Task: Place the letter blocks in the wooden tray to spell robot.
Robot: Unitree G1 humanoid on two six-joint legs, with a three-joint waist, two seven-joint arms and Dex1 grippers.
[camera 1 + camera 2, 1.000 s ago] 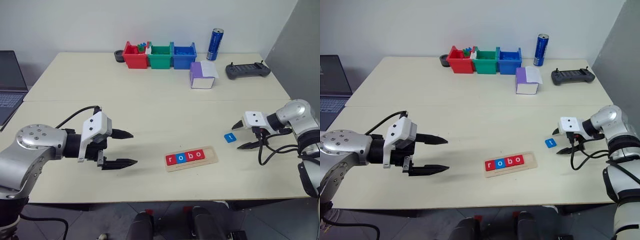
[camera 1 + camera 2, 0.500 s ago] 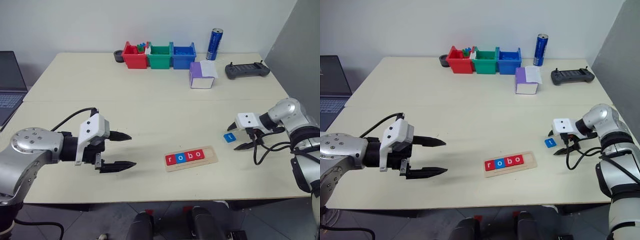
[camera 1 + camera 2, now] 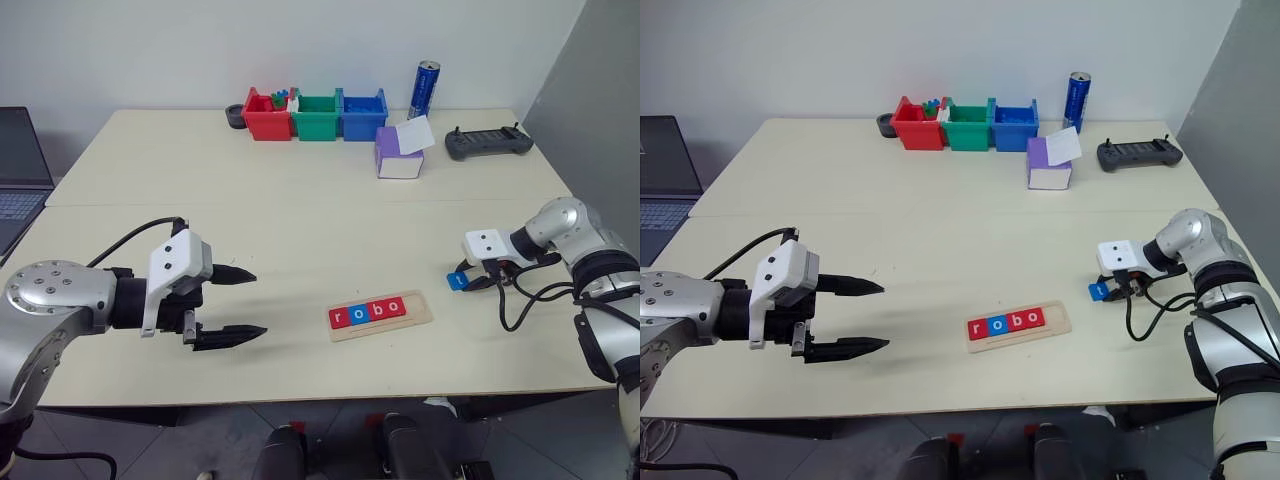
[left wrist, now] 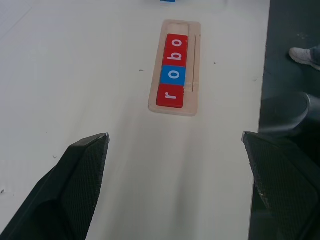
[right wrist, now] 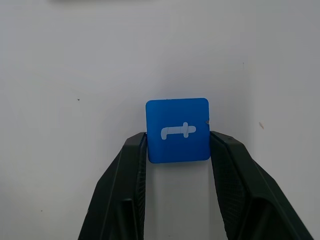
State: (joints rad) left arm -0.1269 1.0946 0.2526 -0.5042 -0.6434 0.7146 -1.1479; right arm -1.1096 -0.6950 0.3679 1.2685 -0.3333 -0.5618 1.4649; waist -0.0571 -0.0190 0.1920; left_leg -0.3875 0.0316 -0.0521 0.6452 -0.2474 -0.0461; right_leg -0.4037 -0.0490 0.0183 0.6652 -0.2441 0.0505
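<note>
Blue "t" tile pinched on the table, "robo" already sitting in the tray

The right gripper (image 5: 177,145) has its two black fingers (image 5: 125,170) pressed against opposite edges of the small flat blue square tile with the white "t" (image 5: 177,130). So the jaws are closed most of the way onto it, with the tile's far half sticking out past the tips. The tile looks like it's lying flat on the pale cream tabletop (image 3: 300,200), just off the right end of the long pale wooden tray (image 3: 380,315). In the tray's groove sit four tiles (image 4: 172,70), red r, blue o, red b, red o, touching side by side, with a bare slot at the right end. The left gripper (image 3: 235,303) hangs above the table well left of the tray, jaws spread wide with nothing between them.
</note>
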